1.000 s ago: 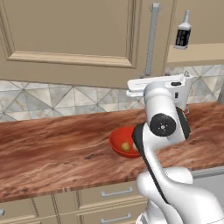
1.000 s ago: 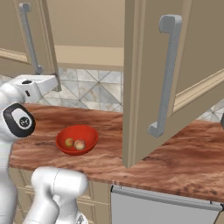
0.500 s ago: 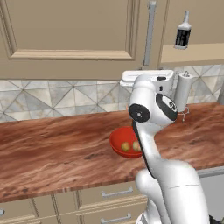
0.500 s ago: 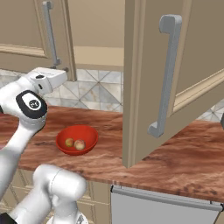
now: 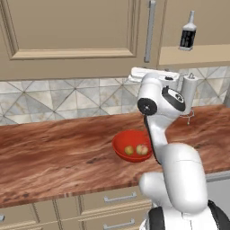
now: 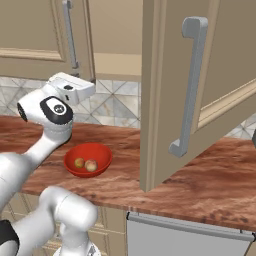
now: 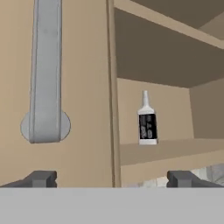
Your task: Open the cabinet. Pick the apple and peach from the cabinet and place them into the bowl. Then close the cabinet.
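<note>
The beige cabinet has its left door (image 6: 40, 35) shut or very nearly so, with a grey bar handle (image 7: 46, 74). Its right door (image 6: 170, 100) stands wide open over the counter. My gripper (image 7: 113, 179) is open and holds nothing; it is raised close in front of the left door's free edge, just below the handle (image 5: 150, 31). From the right base view the gripper (image 6: 82, 89) sits at the door's lower corner. On the counter below, the red bowl (image 5: 120, 144) holds the apple and the peach side by side; I cannot tell which is which.
A dark bottle (image 7: 147, 120) with a white neck stands on the cabinet's lower shelf (image 7: 175, 148). The open right door's handle (image 6: 192, 85) juts out toward the base. Drawers (image 5: 108, 200) run under the marbled brown counter (image 5: 54, 152).
The left cabinet door has swung from partly open to shut or nearly shut. My hand has travelled with it, staying by its edge. Bowl, fruits and right door have not moved.
</note>
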